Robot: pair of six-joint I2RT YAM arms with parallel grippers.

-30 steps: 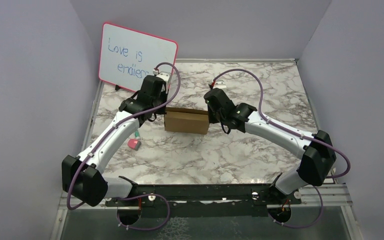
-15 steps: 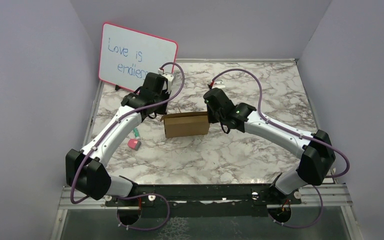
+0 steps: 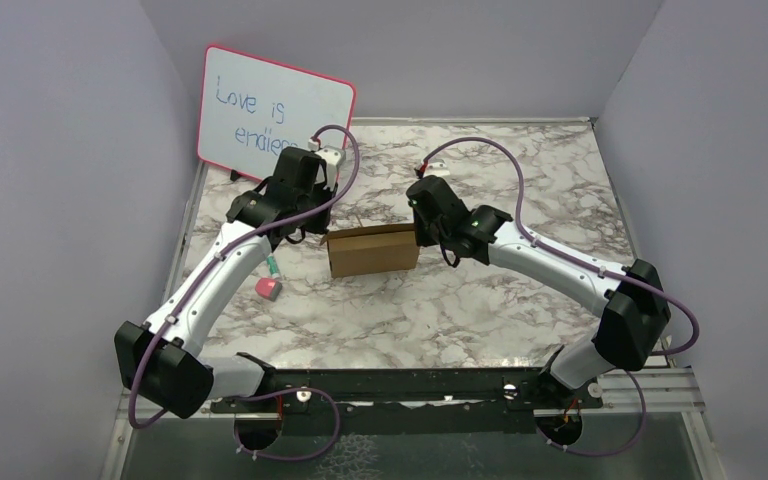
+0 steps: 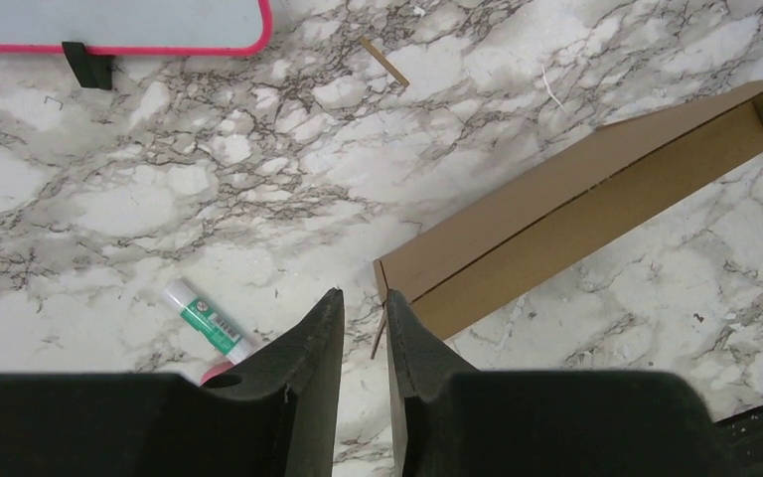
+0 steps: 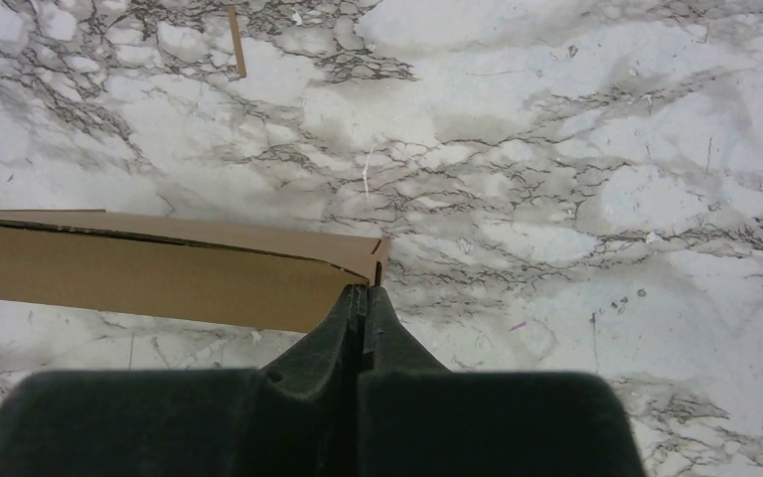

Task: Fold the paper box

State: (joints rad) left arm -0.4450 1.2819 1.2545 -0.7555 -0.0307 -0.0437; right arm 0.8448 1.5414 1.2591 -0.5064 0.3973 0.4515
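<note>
— What's sitting out there right now?

— One paper box [image 3: 373, 250], plain matte brown cardboard, folded into a long, shallow rectangle with crisp edges. It's held up above the middle of the tabletop [image 3: 460, 310], between the left arm [image 3: 210, 285] and the right arm [image 3: 560, 265], both white-shelled with black joints.

— And the hands?

— The right hand [image 5: 361, 290] is clenching, its two black fingers [image 5: 343, 333] pressing in close, tips touching the box's right end corner. Whether any cardboard is caught between them, I can't tell. The left hand [image 4: 361, 303] is hovering just off the box's left end, its fingers [image 4: 308, 358] sitting a slim gap apart and gripping nothing. A thin flap edge of the box is showing right by that gap.

— Anything else lying about?

— Counting now. One whiteboard [image 3: 275, 115], glossy white with a rounded pink frame and blue handwriting, is leaning at the far left corner. One small tube [image 4: 209, 323], white and green with a white cap, is lying near the box's left end but apart from it. One thin brown splinter [image 5: 236, 27] is lying beyond the box.

— And the surface?

— Smooth, white marble pattern, grey veins running everywhere. Pale lavender walls [image 3: 60, 200] are closing it in on three sides.
</note>
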